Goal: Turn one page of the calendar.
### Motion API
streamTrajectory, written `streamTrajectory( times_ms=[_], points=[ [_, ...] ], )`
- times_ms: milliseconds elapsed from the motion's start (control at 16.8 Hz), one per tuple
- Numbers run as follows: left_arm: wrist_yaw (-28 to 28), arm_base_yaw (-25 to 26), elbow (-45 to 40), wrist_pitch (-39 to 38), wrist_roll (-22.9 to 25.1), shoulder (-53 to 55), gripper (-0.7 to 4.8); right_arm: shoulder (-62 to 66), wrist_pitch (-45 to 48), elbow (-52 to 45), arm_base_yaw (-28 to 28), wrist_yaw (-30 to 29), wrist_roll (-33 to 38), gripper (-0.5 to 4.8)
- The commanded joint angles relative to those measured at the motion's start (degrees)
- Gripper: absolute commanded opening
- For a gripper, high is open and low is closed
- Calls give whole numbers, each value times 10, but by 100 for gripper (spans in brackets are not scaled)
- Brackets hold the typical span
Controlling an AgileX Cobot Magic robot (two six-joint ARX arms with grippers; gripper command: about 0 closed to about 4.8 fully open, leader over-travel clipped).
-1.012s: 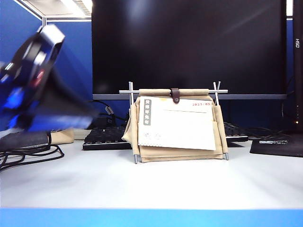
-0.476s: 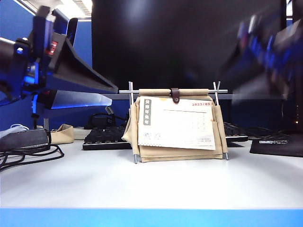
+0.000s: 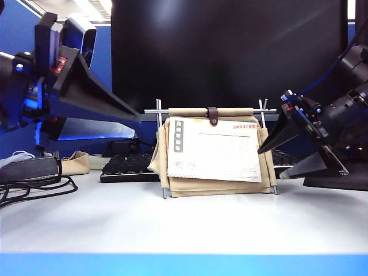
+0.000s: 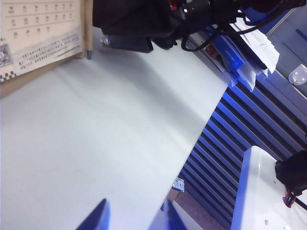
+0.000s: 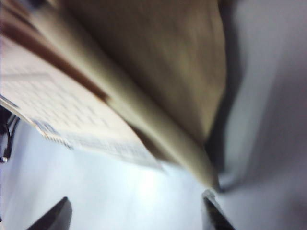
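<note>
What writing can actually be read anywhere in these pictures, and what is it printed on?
"2023/05", red: top right of the page on the calendar.
"HSO", sideways: black frame at the earliest exterior view's right edge.
Dark vertical label strip: characters too small.
Date grid: some numbers readable in the left wrist view.

The exterior view is evenly lit from ceiling panels (image 3: pixel 86 7) seen at the upper edge, and is rendered sharp. A faint streak of glare is carried by the black monitor (image 3: pixel 230 52), and a soft shadow is cast under the calendar (image 3: pixel 215 152) onto the pale table (image 3: pixel 184 221). The left hand (image 3: pixel 135 125) is shown crisp but dark (backlit against the blue partition). In the left wrist view, moderate sharpness is kept, with a broad sheen across the table. The right wrist view is heavily blurred; the page (image 5: pixel 62 115) is smeared, and a bright patch is seen beneath it.
</note>
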Motion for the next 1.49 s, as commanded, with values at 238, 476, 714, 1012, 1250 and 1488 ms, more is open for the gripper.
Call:
streamTrajectory(
  times_ms=[238,476,714,1012,1250,1488],
  points=[
    [-5,0,2,3,3,-1,154,1,57,6,1,-3,2,346],
    [-5,0,2,3,2,-1,154,21,57,6,9,-9,5,346],
    [-4,0,2,1,2,-1,154,50,75,7,43,-29,6,346],
    [-4,0,2,-12,1,-1,154,50,73,7,49,-33,15,346],
    [-4,0,2,-12,1,-1,154,49,72,7,51,-71,35,346],
    [-5,0,2,-12,2,-1,154,49,84,7,51,-72,35,346]
  ],
)
